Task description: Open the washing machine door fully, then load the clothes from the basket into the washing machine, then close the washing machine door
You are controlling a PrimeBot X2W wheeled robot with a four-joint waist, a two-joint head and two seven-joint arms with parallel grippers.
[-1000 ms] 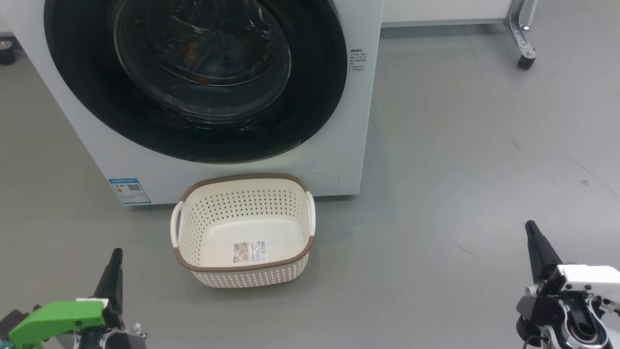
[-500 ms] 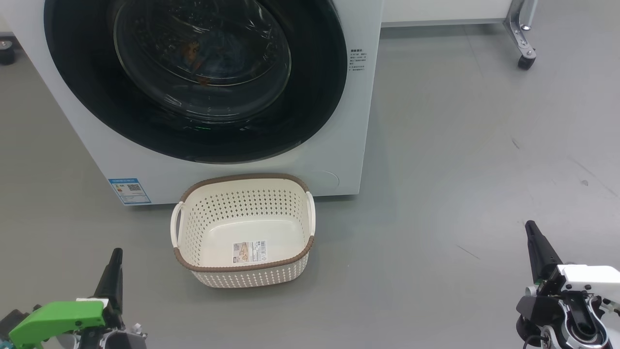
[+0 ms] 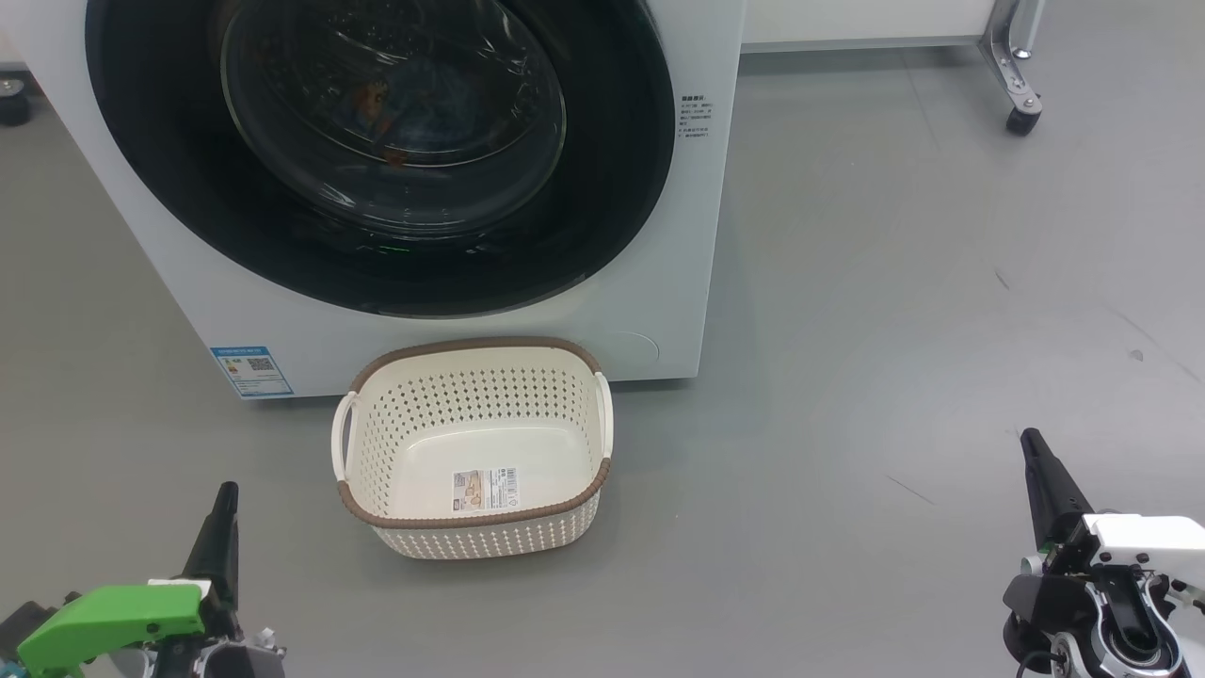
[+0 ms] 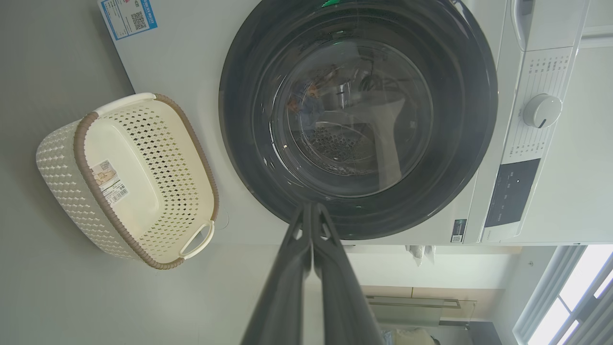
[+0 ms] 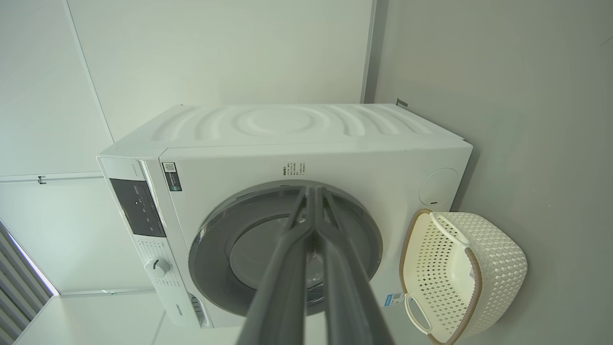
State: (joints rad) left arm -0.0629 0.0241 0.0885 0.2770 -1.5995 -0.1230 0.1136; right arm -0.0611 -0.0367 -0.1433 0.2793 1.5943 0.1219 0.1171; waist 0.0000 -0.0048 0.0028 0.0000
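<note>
Black-rimmed washing machine door (image 3: 612, 188) is shut, with clothes (image 3: 375, 99) behind its glass. My left gripper (image 3: 226, 492) and right gripper (image 3: 1032, 441), fingers pressed together, hang apart from the basket (image 3: 471, 541).

Washing machine (image 3: 442, 325): white painted-looking casing, smooth, low sheen. Washing machine door (image 3: 169, 188): wide black rim, glossy and mirror-smooth. Glass bowl (image 3: 395, 179) at its centre: clear and reflective. Clothes (image 3: 375, 94) behind the glass: soft cloth, blue with orange print. Basket (image 3: 471, 527): cream plastic with perforated walls and a satin finish; brown rim moulded in a woven-look texture; smooth white plastic handles. Paper label sticker (image 3: 485, 490) on its bottom. Blue label sticker (image 3: 251, 371) low on the washer front: printed, slightly glossy. Floor (image 3: 894, 330): grey, smooth, matt, faintly scuffed. Left gripper (image 3: 226, 494) and right gripper (image 3: 1033, 443): dark matt plastic fingers. Caster frame (image 3: 1012, 47) at the floor's far right corner: bright polished metal.
</note>
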